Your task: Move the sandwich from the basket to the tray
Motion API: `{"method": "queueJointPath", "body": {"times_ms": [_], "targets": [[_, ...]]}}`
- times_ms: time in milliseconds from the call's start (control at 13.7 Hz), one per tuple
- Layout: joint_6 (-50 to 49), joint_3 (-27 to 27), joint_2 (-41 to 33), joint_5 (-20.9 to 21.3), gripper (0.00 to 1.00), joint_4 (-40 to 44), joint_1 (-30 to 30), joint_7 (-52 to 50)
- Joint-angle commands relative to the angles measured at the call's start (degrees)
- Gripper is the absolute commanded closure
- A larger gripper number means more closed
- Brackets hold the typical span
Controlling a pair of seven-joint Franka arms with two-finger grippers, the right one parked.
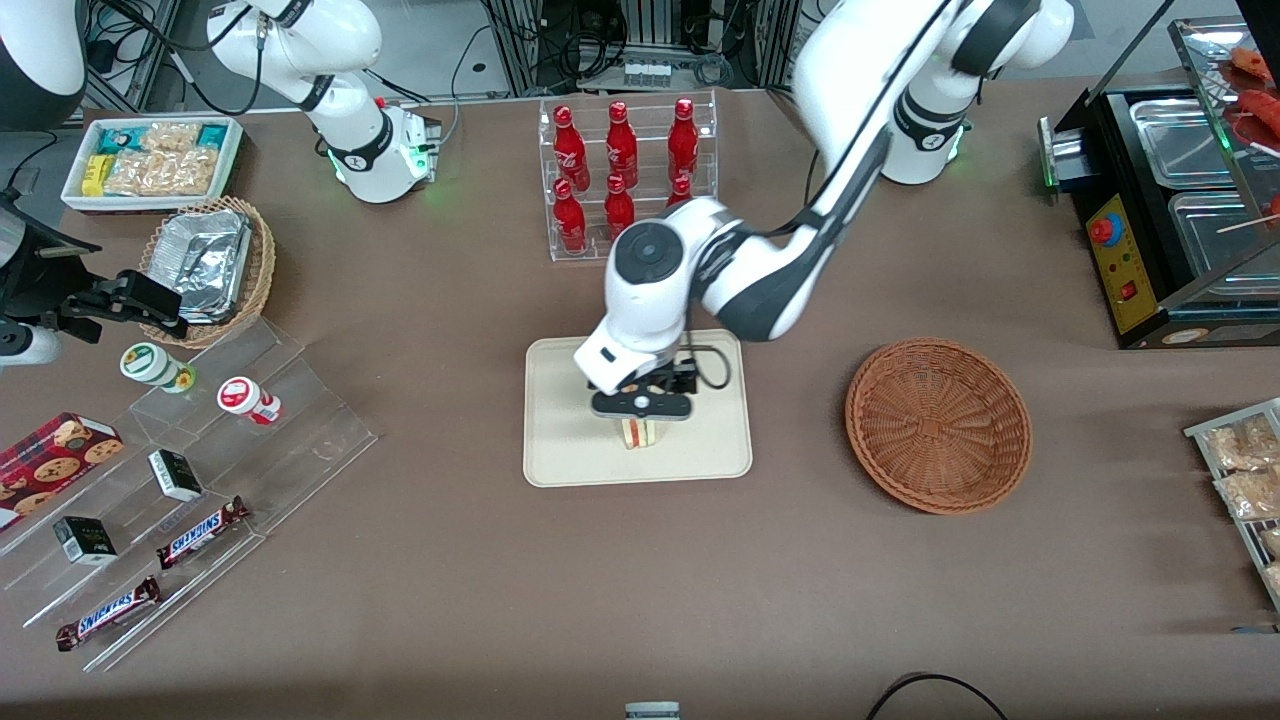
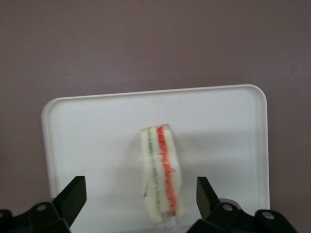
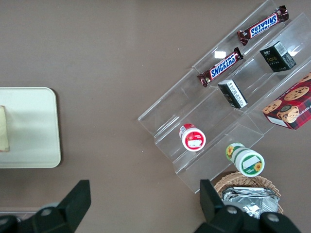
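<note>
One sandwich (image 2: pixel 161 172) is all that matters here, and it already sits on the tray (image 1: pixel 560 460), standing on edge near the tray's middle, slightly toward six o'clock in the front view. The end effector (image 1: pixel 640 418) hangs directly above it with its fingers (image 2: pixel 73 196) spread wide, both well clear of the sandwich and touching neither face. The basket (image 1: pixel 938 425) lies at three o'clock from the tray on the desk and holds nothing.

Standing upright on a narrow edge, the wedge looks easy to tip. Even if the arm lifts off at a slant, or shifts sideways before it rises, the fingers are high enough to clear the bread. A straight vertical retreat is not the only safe choice.

The sandwich is a thin slab of pale white bread, with a green stripe and a red stripe running along its cut edge. It looks soft and light.
</note>
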Motion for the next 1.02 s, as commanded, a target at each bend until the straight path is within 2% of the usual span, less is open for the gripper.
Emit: {"method": "queueJointPath", "body": {"times_ms": [0,146,438,510,729,948], "targets": [[-4.62,-0.1,-9.03,0.28,0.0,-6.02,3.95,-0.37],[-4.8,-0.1,-15.35,0.2,0.0,-11.81,7.73,2.26],[-4.89,-0.19,-24.86,0.02,0.0,-21.05,15.46,13.85],[-5.5,-0.19,-26.62,-0.41,0.0,-22.37,17.57,17.36],[-8.74,-0.19,-30.93,-5.24,0.0,-24.49,24.51,29.66],[-12.44,-0.1,-33.39,-5.78,0.0,-24.49,29.26,35.13]]}}
